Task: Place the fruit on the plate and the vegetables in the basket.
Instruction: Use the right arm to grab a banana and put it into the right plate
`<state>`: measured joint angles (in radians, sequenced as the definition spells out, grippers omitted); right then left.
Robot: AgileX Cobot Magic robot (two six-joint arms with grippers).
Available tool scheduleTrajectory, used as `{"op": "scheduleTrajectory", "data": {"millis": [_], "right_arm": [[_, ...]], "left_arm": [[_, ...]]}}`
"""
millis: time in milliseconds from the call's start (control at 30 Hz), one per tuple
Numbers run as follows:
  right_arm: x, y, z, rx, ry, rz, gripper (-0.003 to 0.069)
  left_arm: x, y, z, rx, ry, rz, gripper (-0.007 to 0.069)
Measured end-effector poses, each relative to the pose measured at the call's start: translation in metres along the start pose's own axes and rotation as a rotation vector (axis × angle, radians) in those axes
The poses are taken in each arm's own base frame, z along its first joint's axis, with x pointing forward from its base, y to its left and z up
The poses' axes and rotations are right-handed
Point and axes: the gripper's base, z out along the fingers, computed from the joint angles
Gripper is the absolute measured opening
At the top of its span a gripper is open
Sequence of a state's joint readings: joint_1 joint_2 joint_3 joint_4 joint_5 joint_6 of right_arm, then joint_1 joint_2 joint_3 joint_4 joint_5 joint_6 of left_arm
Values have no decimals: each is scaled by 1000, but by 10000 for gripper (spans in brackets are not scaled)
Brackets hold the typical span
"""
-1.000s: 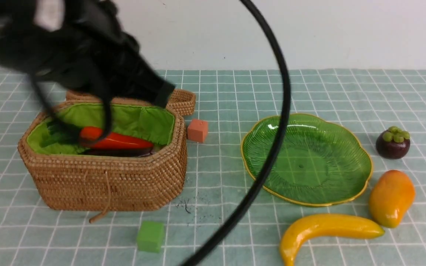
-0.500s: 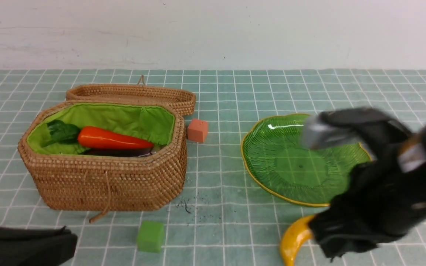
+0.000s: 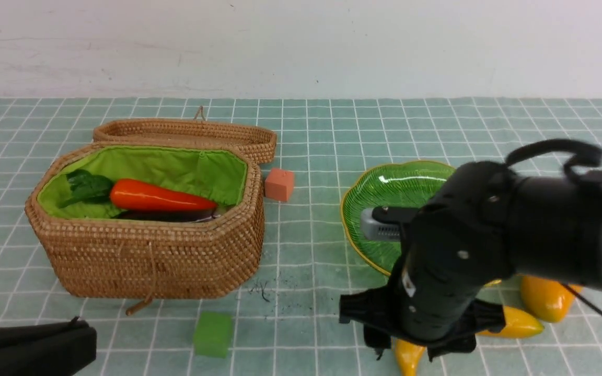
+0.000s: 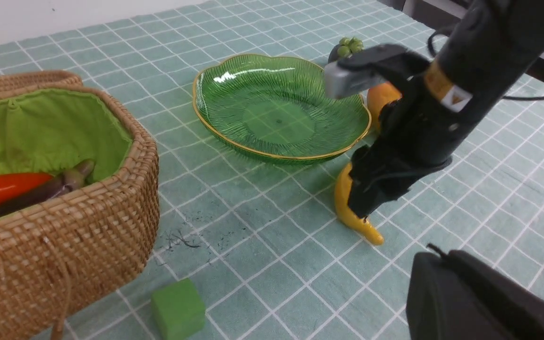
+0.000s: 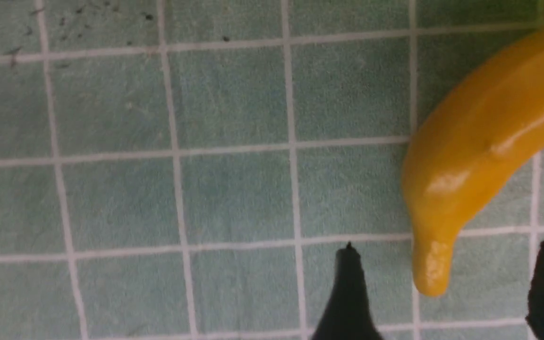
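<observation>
The yellow banana [image 3: 515,322] lies on the cloth in front of the green plate [image 3: 379,198]. My right gripper [image 3: 413,350] is open and low over the banana's near end. In the right wrist view its fingers [image 5: 347,283] straddle the banana's tip [image 5: 480,151] without touching. The mango [image 3: 546,300] lies to the right, partly behind the arm. The mangosteen [image 4: 350,46] shows only in the left wrist view, beyond the plate. The wicker basket [image 3: 149,250] holds the orange-red vegetable [image 3: 160,198] and the eggplant [image 3: 170,215]. The bumpy green pod lies in the left end of the basket. My left gripper [image 3: 87,339] is shut and empty at the near left.
An orange cube [image 3: 279,184] sits right of the basket by its open lid [image 3: 186,133]. A green cube [image 3: 212,334] lies in front of the basket and also shows in the left wrist view [image 4: 178,309]. The plate holds nothing.
My left arm has pulled back from over the basket to the near left corner. My right arm has come in from the right and dropped over the banana's near end.
</observation>
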<state>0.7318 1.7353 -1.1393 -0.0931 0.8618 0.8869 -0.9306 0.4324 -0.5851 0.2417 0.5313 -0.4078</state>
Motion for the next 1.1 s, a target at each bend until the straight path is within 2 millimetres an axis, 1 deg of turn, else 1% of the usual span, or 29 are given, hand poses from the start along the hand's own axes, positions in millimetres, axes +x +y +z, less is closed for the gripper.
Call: {"op": "scheduleTrajectory", "data": {"millis": [67,100,200,267,300,400,433,467,533,567,633,667,733,933,1067,1100], "right_arm": [[-4,-2,12,16,10,26,511],[-7,-3,21,24,16,41,510],[-11,-4,33,27,22,69,504],[-12,-4,40,33,32,79,489],[-12,-4,40,33,32,80,489],[-13,-5,48,45,47,97,449],[-13,-5,48,45,49,98,440],[-13,-5,48,44,51,102,416],[-14,-4,48,41,49,103,404],[-14,-4,48,43,51,104,372],[-14,-4,48,45,53,104,351],[-13,-4,48,48,60,107,306],[-12,-4,48,49,72,107,258],[-7,-8,46,104,138,84,251],[0,-15,40,157,199,87,251],[2,-17,34,162,214,93,251]], "left_arm": [[0,0,0,0,0,0,-13],[0,0,0,0,0,0,-13],[0,0,0,0,0,0,-13],[0,0,0,0,0,0,-13],[0,0,0,0,0,0,-13],[0,0,0,0,0,0,-13],[0,0,0,0,0,0,-13],[0,0,0,0,0,0,-13],[0,0,0,0,0,0,-13],[0,0,0,0,0,0,-13],[0,0,0,0,0,0,-13],[0,0,0,0,0,0,-13],[0,0,0,0,0,-1,-13],[0,0,0,2,1,-4,-13],[0,0,0,4,2,-8,-13],[0,-1,0,6,3,-11,-13]]}}
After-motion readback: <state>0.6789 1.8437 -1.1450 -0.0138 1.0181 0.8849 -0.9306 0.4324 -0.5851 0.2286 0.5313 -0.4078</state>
